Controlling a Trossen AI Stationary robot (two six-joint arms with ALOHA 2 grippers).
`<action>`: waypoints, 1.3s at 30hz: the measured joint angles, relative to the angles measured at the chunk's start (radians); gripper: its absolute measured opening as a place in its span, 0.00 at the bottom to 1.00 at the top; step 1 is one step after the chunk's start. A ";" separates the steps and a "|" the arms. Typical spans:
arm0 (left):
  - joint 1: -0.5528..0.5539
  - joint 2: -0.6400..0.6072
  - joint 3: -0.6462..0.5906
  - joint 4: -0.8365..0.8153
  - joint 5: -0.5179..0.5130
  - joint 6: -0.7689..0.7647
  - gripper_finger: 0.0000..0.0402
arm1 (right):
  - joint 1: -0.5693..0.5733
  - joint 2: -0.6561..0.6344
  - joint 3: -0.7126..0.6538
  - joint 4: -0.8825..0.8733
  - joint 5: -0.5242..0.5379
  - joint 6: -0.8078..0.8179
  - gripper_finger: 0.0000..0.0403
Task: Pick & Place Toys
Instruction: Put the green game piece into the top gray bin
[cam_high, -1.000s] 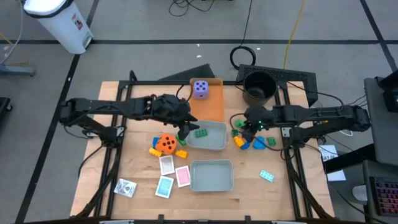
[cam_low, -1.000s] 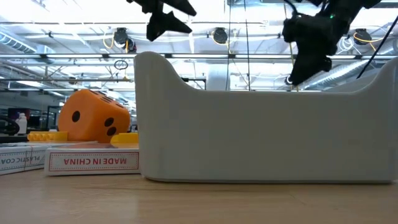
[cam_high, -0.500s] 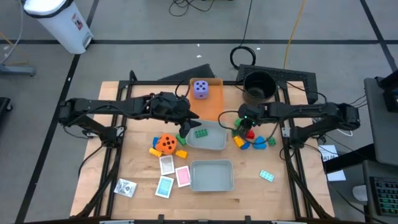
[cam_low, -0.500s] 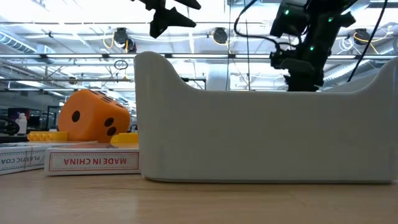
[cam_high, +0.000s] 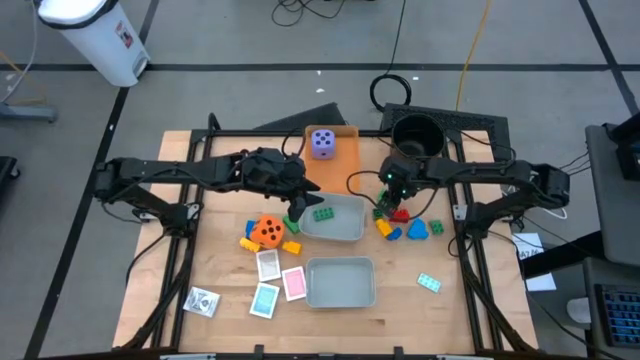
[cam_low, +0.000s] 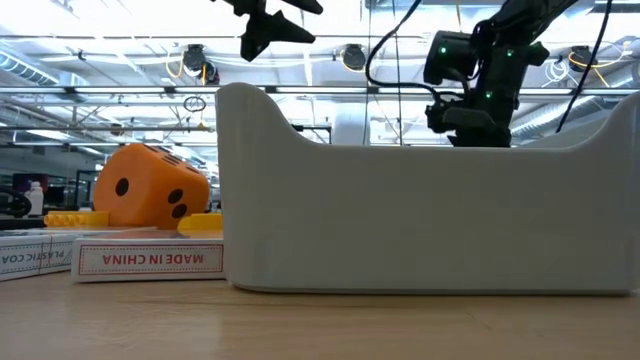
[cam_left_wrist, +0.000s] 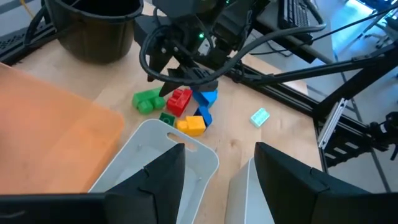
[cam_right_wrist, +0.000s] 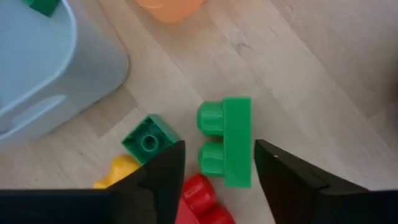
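Observation:
Loose bricks lie in a heap right of the far grey tray (cam_high: 345, 232): a green brick (cam_right_wrist: 227, 149), a small dark green one (cam_right_wrist: 148, 142), a red one (cam_right_wrist: 202, 199) and a yellow one (cam_right_wrist: 118, 171). My right gripper (cam_right_wrist: 217, 180) hangs open over the heap, pointing steeply down, one finger on each side of the green brick. My left gripper (cam_high: 297, 207) is open and holds nothing, above the far tray's left end. Another green brick (cam_high: 323, 213) lies in that tray. The orange die (cam_high: 267, 231) rests on the table. The purple die (cam_high: 321, 142) sits on the flat orange tray (cam_high: 340, 170).
A second grey tray (cam_high: 340, 283) stands near the front edge, with pink and teal cards (cam_high: 280, 283) to its left. A white card (cam_high: 202, 301) lies front left and a teal brick (cam_high: 429, 283) front right. A black bucket (cam_high: 416, 138) stands behind the heap.
My right gripper has sunk toward the brick heap and shifted a little toward the table's left, tipping steeper. My left gripper has kept still.

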 joint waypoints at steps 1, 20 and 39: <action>0.000 0.000 0.000 -0.002 0.000 0.000 0.49 | -0.003 0.005 0.000 0.002 0.000 -0.004 0.52; 0.000 0.000 0.000 -0.009 0.000 0.008 0.49 | -0.005 0.114 0.000 -0.027 -0.003 -0.067 0.61; 0.000 0.000 0.000 -0.013 0.000 0.010 0.49 | -0.005 0.177 0.000 -0.022 0.077 -0.068 0.54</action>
